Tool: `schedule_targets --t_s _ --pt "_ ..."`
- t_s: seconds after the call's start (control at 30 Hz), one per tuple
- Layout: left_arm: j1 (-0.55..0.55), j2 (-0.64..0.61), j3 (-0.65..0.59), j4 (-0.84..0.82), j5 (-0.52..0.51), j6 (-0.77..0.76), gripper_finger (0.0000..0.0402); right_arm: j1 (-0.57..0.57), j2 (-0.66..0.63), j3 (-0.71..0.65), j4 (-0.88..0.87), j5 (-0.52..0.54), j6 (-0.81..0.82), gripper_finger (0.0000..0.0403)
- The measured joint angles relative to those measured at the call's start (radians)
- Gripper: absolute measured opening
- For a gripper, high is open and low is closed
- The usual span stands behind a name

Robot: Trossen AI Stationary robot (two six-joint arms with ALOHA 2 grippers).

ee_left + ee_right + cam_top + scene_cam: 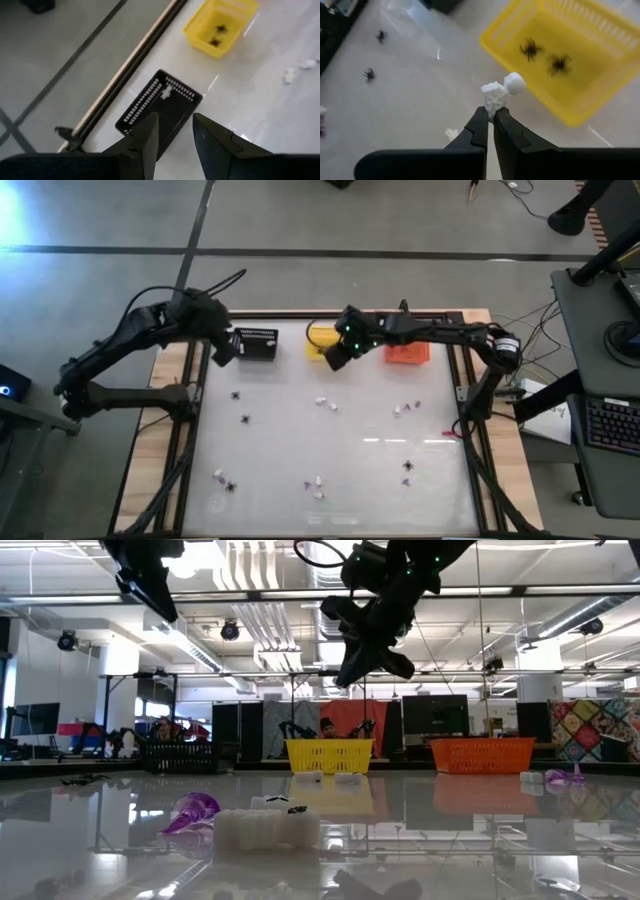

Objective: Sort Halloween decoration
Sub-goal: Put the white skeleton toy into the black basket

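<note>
Above the table, the high view places the right gripper (334, 356) beside the yellow basket (319, 336), between the black basket (257, 343) and orange basket (407, 352); the left gripper (222, 348) hangs just left of the black basket. Trinkets (325, 402) lie scattered across the table (340, 465). Left wrist view: fingers (145, 137) spread, nothing between them, black basket below. Right wrist view: fingers (481, 129) pressed together, pinching a white trinket (500, 92) beside the yellow basket, which holds two black spiders (531, 49).

white trinket (499, 92) pinched aloft, two black spiders (531, 49) in yellow basket (600, 85)
</note>
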Motion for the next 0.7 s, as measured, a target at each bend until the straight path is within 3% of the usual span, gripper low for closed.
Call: schedule_targets --t_s 0.23,0.7 --pt "0.085 0.047 0.0 0.014 0.011 -0.016 0.0105 -0.057 0.013 0.002 0.15 -0.096 -0.113 0.0009" --pt "0.238 0.115 0.0 0.059 0.236 0.011 0.0105 -0.111 0.121 0.001 0.487 -0.265 -0.176 0.0009"
